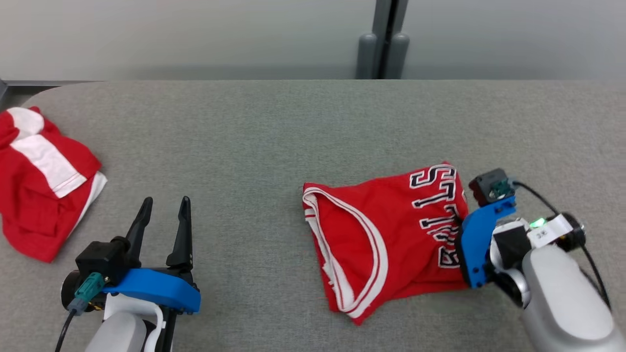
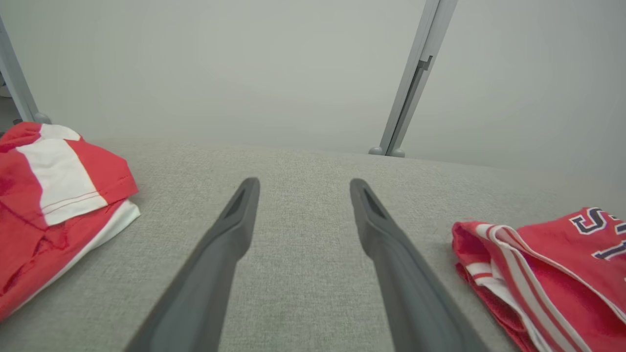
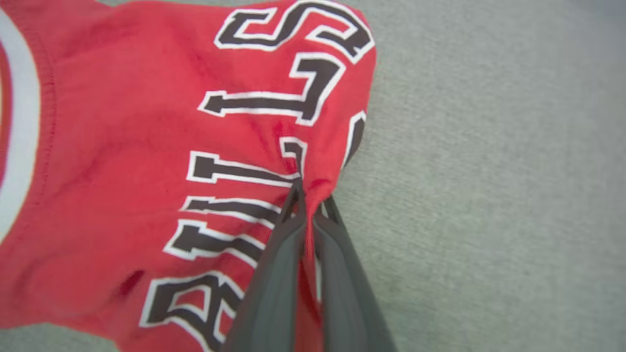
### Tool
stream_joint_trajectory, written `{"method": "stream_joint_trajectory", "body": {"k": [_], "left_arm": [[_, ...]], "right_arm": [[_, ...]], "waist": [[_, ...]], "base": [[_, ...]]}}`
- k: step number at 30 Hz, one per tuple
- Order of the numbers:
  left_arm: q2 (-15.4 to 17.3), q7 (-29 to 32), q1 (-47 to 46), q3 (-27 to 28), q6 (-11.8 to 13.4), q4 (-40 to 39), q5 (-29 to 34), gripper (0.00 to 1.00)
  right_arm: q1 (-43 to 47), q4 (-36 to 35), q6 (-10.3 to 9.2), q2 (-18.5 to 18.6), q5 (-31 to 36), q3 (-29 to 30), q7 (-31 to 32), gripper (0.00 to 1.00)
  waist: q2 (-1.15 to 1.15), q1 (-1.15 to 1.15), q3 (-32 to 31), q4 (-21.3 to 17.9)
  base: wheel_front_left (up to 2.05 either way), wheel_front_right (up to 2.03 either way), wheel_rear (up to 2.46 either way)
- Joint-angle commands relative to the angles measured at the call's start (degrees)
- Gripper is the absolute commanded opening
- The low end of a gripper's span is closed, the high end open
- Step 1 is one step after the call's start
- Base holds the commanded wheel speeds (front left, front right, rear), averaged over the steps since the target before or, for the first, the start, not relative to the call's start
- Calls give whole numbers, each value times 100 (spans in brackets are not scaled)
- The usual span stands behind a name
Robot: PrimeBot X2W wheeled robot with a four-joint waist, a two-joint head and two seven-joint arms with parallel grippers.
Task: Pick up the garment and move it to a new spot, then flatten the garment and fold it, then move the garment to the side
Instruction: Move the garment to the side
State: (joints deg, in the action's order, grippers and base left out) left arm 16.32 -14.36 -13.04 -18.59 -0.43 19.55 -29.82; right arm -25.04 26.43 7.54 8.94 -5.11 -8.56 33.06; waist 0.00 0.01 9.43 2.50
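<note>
Head view: your jersey (image 1: 391,234) lies crumpled on the grey worktop (image 1: 274,137), right of centre, toward the near side. It's red w/ white-striped trim (image 1: 376,244) on the left part and dark lettering (image 1: 437,215) running sideways on the right part. Your right arm comes in from the lower right. Its blue mount (image 1: 481,234) sits right at the jersey's right edge, and the fingers under it are hidden here. Your left claw (image 1: 166,201) is at lower left, well apart from the jersey, jaws spread wide w/ nothing between them. A red-white cloth (image 1: 39,195) sits bunched at the far left edge of the worktop. A grey post (image 1: 383,49) stands behind, against a pale wall (image 1: 195,34).

Left wrist view: both fingers (image 2: 234,234) stand far apart over bare worktop, holding nothing and touching no fabric. The red-white cloth is at the left, the jersey at the lower right edge, trim side facing the claw.

Right wrist view: your right claw (image 3: 313,195) is closed tight, w/ a small fold of the jersey's edge pinched at the tips, just by the lettering. The fabric puckers up toward the pinch. The rest of the jersey spreads left and up in this view, w/ bare worktop on the right.
</note>
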Motion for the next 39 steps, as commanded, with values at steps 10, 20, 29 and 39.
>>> {"method": "stream_joint_trajectory", "body": {"k": [10, 20, 29, 39], "left_arm": [[146, -77, -248, 295, 32, -485, 72, 100], [324, 16, -547, 307, 130, -1006, 268, 100], [622, 257, -683, 343, 190, -1395, 373, 100], [799, 420, -691, 366, 241, -1621, 368, 100]], "right_arm": [[-1037, -825, -9, 1851, -596, -832, 86, 0], [-1948, -208, -8, 2876, -488, -1079, -988, 0], [-2425, 705, -9, 3108, -205, -872, -1889, 0], [-2639, 1379, -9, 3025, 181, -597, -2454, 0]], "waist": [[0, -1, 532, -847], [0, -1, 1391, -1578], [0, -1, 1924, -1816], [0, -1, 2062, -1875]], "base": [[0, 0, 0], [0, 0, 0], [0, 0, 0], [0, 0, 0]]}}
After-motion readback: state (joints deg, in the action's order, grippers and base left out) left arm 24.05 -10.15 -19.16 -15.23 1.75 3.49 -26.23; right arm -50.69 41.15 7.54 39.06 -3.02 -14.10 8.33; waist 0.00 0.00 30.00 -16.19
